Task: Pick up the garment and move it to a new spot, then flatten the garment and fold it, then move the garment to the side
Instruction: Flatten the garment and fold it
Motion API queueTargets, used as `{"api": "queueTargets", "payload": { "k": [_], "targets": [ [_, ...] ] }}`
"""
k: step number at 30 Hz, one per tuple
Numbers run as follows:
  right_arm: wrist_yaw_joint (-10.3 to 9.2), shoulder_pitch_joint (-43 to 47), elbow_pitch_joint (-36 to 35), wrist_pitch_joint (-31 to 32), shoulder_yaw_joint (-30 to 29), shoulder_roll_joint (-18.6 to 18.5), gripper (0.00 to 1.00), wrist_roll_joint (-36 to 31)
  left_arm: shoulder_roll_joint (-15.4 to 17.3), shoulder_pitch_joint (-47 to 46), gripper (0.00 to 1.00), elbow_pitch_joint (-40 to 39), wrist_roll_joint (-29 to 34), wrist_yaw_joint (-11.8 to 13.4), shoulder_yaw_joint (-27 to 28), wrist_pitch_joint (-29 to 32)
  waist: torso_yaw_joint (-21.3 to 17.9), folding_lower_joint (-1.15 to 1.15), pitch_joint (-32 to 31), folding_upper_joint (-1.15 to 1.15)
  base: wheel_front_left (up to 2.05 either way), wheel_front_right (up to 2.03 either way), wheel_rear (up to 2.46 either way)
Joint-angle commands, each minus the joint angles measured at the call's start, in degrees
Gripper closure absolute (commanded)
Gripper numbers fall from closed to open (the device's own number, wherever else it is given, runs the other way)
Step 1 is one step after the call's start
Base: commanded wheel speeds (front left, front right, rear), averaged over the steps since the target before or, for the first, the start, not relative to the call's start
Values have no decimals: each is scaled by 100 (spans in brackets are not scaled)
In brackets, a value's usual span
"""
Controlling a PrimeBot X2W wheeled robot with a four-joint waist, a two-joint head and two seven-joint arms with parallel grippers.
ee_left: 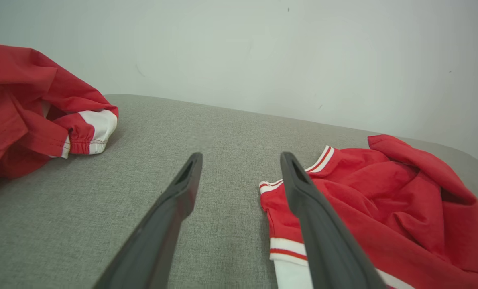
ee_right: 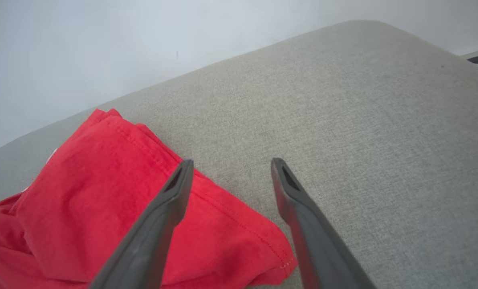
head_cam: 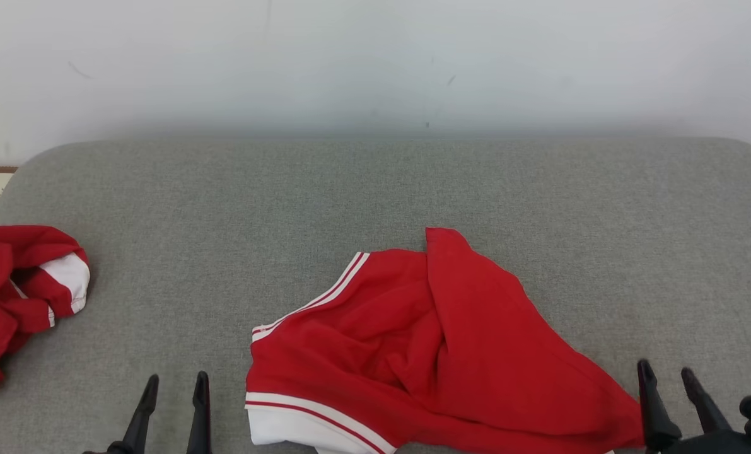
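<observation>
**Head view.** We see the left gripper (head_cam: 178,377) at the lower left, its 2 dark fingers spread and empty above the grey cushion (head_cam: 375,189). The right gripper (head_cam: 666,368), at the lower right, is likewise spread and holds nothing, just beside the garment (head_cam: 451,340). This red garment, trimmed in white and red stripes, lies crumpled on the cushion's near middle, with 1 flap folded over its right half. A second red garment (head_cam: 16,296) lies bunched at the left edge, well apart.

**Left wrist view.** We look between the parted fingers of the left gripper (ee_left: 241,155) at bare cushion. The garment (ee_left: 383,200) lies at the right and the second red garment (ee_left: 26,108) at the upper left.

**Right wrist view.** The right gripper (ee_right: 232,161) stands wide apart, gripping nothing. A plain red hemmed corner of the garment (ee_right: 102,200) lies by the finger at that view's right.
</observation>
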Motion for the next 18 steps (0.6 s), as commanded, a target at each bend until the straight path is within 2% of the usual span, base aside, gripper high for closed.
{"api": "queueTargets", "payload": {
  "k": [1, 11, 18],
  "targets": [
    [5, -85, -56, -137, 65, -2, 0, -78, -2, 65, 0, 62, -1, -38, -9, -24, -12, 0, -9, 0, 0, 0, 0],
    [5, -423, 124, -1103, 811, 41, 0, -266, -2, 8, 0, 579, -39, -221, -136, -24, -109, 0, -24, 0, 0, 0, 0],
    [5, -600, 516, -1346, 1077, 66, 0, -410, 89, -434, 0, 1304, -2, -474, -348, -24, -134, 0, 55, 0, 0, 0, 0]
  ]
}}
